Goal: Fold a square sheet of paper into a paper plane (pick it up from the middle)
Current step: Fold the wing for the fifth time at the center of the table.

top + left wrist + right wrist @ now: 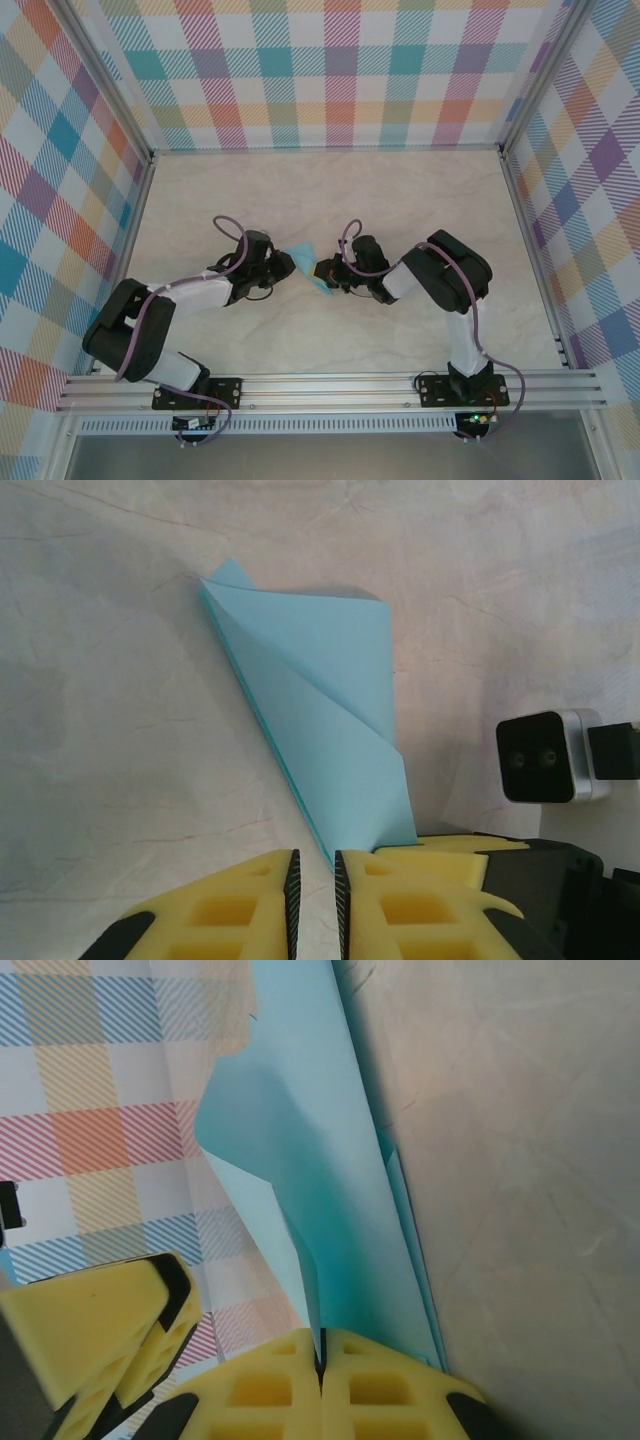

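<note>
The light-blue sheet of paper (304, 260) is folded into a narrow pointed shape with straight creases and held up on edge at the table's middle, between my two grippers. My right gripper (321, 1340) is shut on a standing layer of the paper (330, 1210); in the top view it (324, 271) sits at the paper's right. In the left wrist view the paper (320, 700) rises to a point, and its lower corner just reaches the mouth of my left gripper (314, 856), whose jaws stand a narrow gap apart with table showing between them.
The right arm's yellow finger (465, 846) and wrist camera (545, 756) sit close on the right of my left gripper. A left finger (100, 1330) shows in the right wrist view. Checked walls (330, 70) enclose the pale marbled table (330, 190).
</note>
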